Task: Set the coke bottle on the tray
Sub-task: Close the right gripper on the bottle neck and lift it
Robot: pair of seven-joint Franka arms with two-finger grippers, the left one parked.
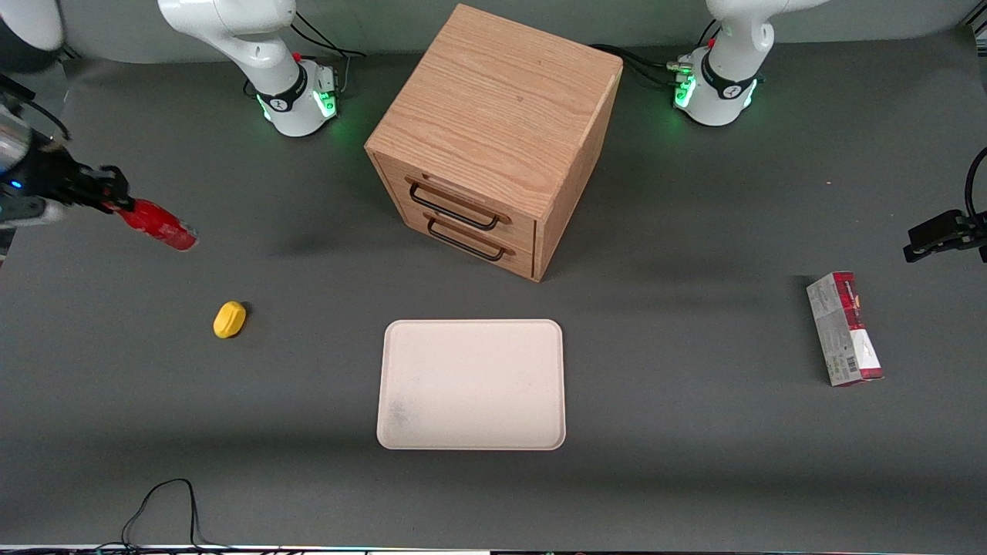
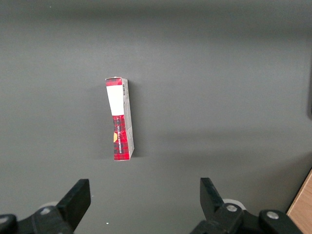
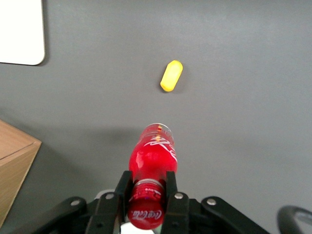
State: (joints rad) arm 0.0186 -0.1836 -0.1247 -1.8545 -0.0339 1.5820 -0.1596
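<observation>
My right gripper (image 1: 116, 202) is at the working arm's end of the table, raised above the surface. It is shut on the coke bottle (image 1: 160, 225), a small red bottle held by its neck just under the cap, body pointing away from the gripper. In the right wrist view the fingers (image 3: 171, 187) clamp the bottle (image 3: 152, 158) on both sides of the neck, gripper midpoint (image 3: 146, 190). The cream tray (image 1: 471, 384) lies flat and bare in the middle of the table, nearer the front camera than the cabinet; one corner of it (image 3: 22, 31) shows in the wrist view.
A wooden two-drawer cabinet (image 1: 493, 135) stands above the tray, its corner in the wrist view (image 3: 14, 161). A yellow lemon-shaped object (image 1: 229, 319) lies between bottle and tray, seen also from the wrist (image 3: 171, 76). A red-and-grey carton (image 1: 844, 329) lies toward the parked arm's end.
</observation>
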